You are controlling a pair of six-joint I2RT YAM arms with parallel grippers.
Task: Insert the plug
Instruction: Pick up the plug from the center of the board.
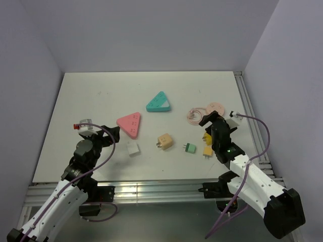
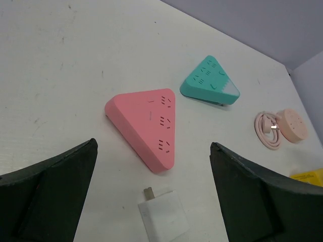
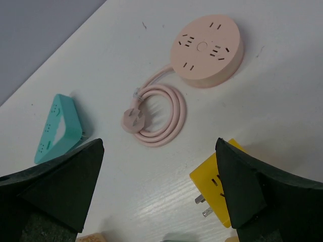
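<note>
Gaping wide, gripping nothing: left gripper [image 2: 154, 151] above white plug [image 2: 164, 217]; right gripper [image 3: 159, 151], yellow plug [image 3: 209, 184] beside one finger.

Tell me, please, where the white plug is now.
In the top view the white plug lies left of centre on the table, just on the arms' side of the pink strip and left of the orange plug.

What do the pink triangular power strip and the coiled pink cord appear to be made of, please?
The pink triangular power strip: likely moulded plastic, matte; smooth uniform faces, rounded edges, no glare. The coiled pink cord: probably flexible rubber or PVC sheath, soft sheen; it bends in smooth loops.
</note>
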